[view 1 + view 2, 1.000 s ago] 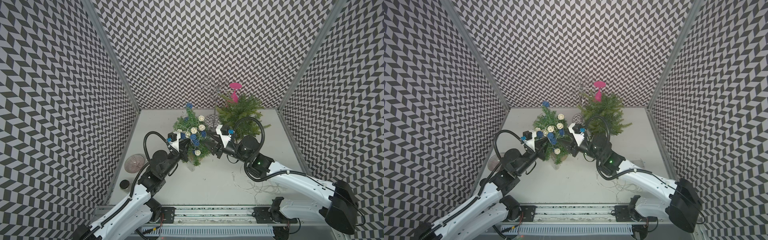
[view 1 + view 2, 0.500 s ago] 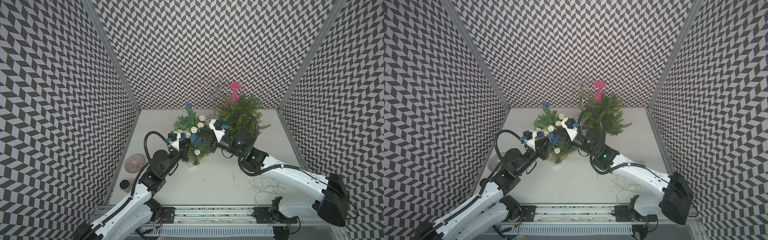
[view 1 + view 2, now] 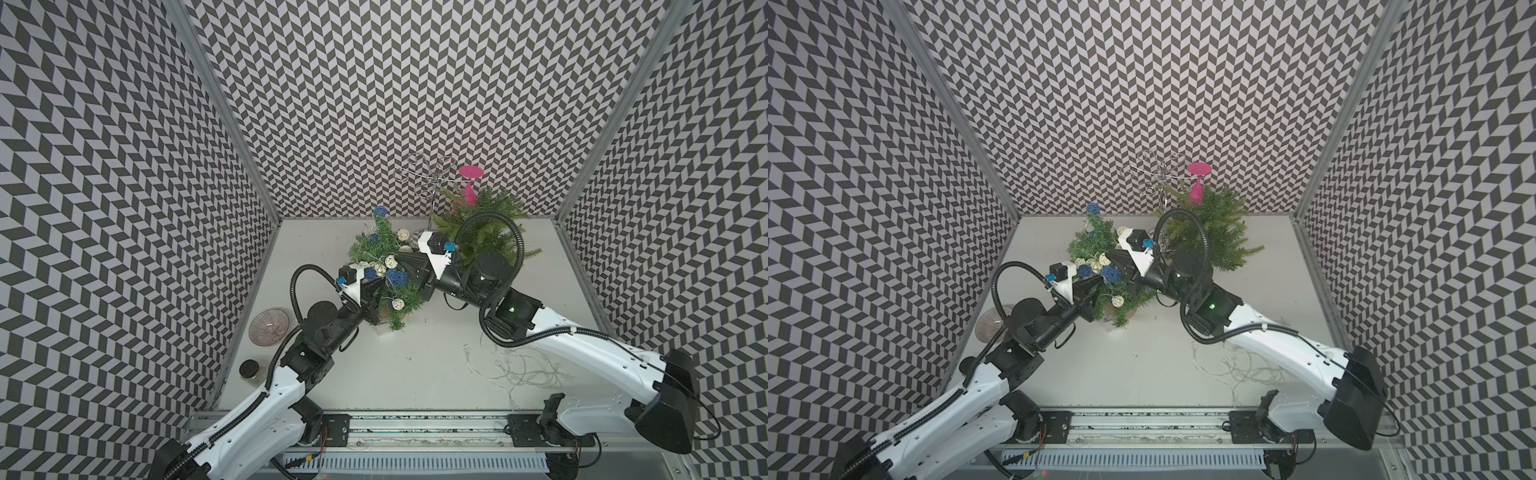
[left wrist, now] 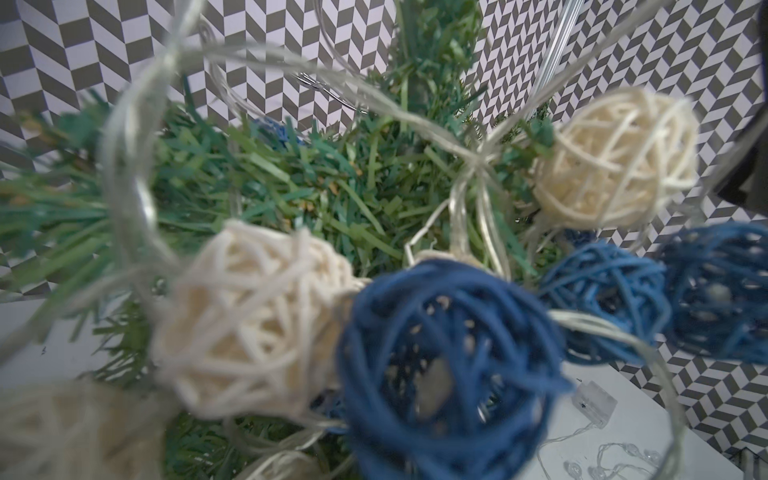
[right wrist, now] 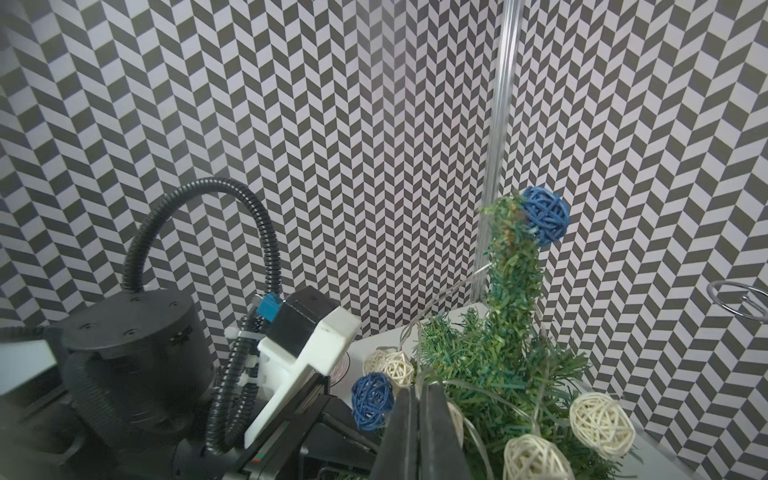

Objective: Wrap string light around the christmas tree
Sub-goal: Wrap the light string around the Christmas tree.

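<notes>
Left pincer closed among the christmas tree's lower branches, right pincer closed at its opposite side, ball string light draped over it, grip on wire unclear.

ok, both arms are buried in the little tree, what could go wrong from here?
1. Both the left pincer and right pincer are shut among the branches of the small tree and its ball lights; a hard tug may tip it.
2. The right arm's hose overlaps the bare tree; swinging back could knock it or the pink glass.
3. Loose wire lights lie by the right arm and might snag.
</notes>
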Robot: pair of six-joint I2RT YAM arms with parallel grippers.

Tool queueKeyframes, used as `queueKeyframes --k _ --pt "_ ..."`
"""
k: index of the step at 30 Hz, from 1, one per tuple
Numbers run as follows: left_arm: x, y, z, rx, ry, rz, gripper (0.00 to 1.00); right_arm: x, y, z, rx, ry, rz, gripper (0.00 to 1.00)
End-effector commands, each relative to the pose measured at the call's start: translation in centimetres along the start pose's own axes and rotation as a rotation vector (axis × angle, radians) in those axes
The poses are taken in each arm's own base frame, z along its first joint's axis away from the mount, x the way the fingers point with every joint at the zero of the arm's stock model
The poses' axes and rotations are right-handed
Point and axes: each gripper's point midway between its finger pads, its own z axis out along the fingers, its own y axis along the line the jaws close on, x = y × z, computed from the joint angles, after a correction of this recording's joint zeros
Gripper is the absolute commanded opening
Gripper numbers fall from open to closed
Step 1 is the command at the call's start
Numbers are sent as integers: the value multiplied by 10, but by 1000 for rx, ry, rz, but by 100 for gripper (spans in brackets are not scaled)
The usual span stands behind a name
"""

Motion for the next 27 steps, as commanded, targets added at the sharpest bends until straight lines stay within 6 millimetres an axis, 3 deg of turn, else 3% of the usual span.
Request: queueKeyframes --k 1,4,8,10,14,24,27 --pt "14 5 2 -3 34 -19 9 -4 21 -10 -98 -10 -65 5" --pt "19 13 2 -13 50 -30 9 12 23 -21 -90 -11 -63 4" --pt "19 26 -4 -13 42 -54 5 31 4 -29 36 18 -26 3" --pt "19 30 -7 -25 38 -56 6 34 -11 -34 123 17 -9 3" --pt "15 30 -10 -23 27 -57 7 33 -21 -35 162 24 -2 3" --pt "15 36 -15 -50 13 -70 5 62 -53 -47 306 48 66 2" --pt "12 35 -14 -49 12 -64 10 64 -64 -48 330 53 98 2"
